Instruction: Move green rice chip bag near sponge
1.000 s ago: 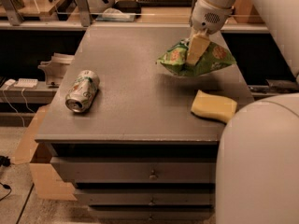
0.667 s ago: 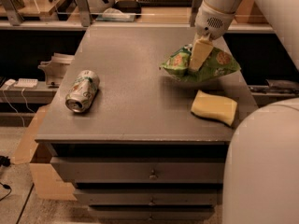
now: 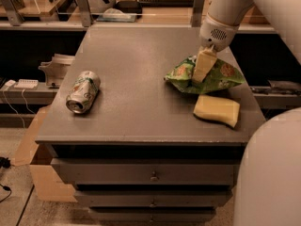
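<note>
Gripper [image 3: 201,76] pinched green rice chip bag [image 3: 222,77] near right edge of tabletop [image 3: 136,88]; sponge [image 3: 217,109] lay just beside it, toward front-right corner.

On worktop [image 3: 141,46], at 3 o'clock: green rice chip bag [image 3: 225,77], claw [image 3: 203,68] clamped onto it from above. Just beside bag, at its 6 o'clock: sponge [image 3: 217,110]. Well apart, at 9 o'clock: can [image 3: 83,92], lying sideways.
</note>
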`<state>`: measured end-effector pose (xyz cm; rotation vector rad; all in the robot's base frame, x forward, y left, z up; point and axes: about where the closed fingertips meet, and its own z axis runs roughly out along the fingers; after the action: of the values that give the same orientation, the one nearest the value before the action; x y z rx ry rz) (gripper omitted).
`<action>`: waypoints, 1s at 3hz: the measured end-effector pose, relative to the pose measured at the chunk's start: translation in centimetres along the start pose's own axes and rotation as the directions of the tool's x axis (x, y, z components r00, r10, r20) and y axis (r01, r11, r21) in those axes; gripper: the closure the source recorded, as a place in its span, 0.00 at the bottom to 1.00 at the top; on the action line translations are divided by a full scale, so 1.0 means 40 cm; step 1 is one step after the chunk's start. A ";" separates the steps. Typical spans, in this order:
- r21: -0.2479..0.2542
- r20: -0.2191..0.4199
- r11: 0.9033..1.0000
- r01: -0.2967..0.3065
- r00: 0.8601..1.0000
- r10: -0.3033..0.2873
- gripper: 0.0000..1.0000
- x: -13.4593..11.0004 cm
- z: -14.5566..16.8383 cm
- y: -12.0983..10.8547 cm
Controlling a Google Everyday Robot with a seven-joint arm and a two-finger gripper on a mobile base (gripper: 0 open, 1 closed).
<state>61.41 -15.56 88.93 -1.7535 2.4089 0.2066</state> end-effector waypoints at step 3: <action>-0.002 -0.016 1.000 -0.009 1.000 0.009 0.11 0.034 0.017 -0.005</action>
<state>61.22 -16.76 87.99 -1.7517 2.4291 0.1979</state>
